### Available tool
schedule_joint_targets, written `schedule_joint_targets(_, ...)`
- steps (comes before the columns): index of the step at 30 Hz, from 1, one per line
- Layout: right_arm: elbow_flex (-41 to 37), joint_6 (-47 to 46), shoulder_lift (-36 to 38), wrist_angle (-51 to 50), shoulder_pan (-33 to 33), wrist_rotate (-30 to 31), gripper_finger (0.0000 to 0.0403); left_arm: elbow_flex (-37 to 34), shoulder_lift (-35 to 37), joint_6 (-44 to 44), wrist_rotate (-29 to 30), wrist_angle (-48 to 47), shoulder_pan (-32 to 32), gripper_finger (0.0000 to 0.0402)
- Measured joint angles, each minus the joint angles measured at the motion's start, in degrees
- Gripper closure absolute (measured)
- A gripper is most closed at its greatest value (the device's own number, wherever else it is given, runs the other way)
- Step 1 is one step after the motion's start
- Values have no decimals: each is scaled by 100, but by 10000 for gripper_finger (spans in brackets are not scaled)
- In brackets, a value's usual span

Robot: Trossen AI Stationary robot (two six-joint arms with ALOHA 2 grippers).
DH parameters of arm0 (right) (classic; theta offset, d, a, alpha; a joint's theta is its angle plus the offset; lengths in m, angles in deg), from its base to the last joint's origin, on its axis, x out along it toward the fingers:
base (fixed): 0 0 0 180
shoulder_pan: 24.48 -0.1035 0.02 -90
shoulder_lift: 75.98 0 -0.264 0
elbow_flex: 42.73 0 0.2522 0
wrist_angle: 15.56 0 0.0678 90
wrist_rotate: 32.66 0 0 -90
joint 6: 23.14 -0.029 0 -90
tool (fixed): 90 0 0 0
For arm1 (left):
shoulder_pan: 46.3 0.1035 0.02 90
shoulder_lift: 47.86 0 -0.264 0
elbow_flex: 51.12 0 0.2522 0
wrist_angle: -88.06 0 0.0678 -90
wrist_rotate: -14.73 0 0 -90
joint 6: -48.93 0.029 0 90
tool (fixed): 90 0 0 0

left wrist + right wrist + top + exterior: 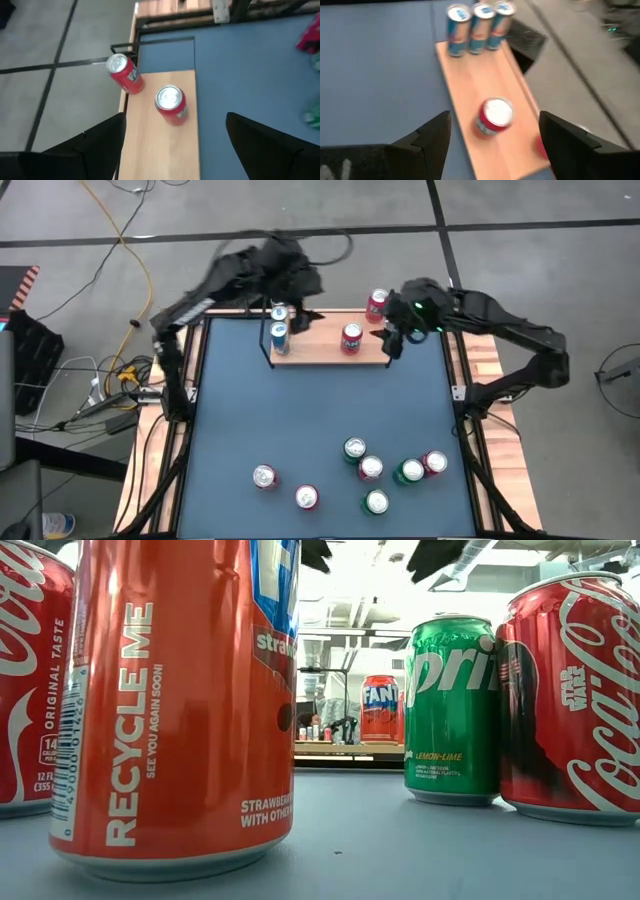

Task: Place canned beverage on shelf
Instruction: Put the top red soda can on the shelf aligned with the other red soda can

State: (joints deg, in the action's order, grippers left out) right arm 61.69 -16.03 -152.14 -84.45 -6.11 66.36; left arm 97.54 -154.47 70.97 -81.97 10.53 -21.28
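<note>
step: release at shelf (325, 345) | left gripper (300, 305) fingers apart, empty, above slim blue cans (279, 330) | right gripper (392, 340) fingers apart, empty, beside red can (352, 338) standing on shelf | next: fetch a table can, judged

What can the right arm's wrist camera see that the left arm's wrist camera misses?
Only the right wrist view shows three slim blue cans standing in a row at one end of the shelf. Both wrist views show a red can standing on the shelf's back corner, beside its black wire frame. Both share the other red can on the board, the blue table top, and open dark fingers.
</note>
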Motion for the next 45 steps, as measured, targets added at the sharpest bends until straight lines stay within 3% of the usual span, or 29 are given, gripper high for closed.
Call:
schedule_joint_targets(13, 0, 1136, -1834, 515, 902, -1308, 117, 0, 1633, -710, 368, -954, -2, 74)
schedule_joint_targets(18, 0, 1142, -2271, 497, 1078, -1400, 117, 0, 1878, -863, 454, -1142, -2, 74)
schedule_joint_targets(40, 147, 1143, -2254, 884, 1315, -1283, 117, -7, 1930, -665, 484, -1543, -2, 74)
schedule_joint_targets(45, 51, 943, -2255, 951, 1444, -1528, 117, -7, 1930, -665, 486, -1543, -2, 74)
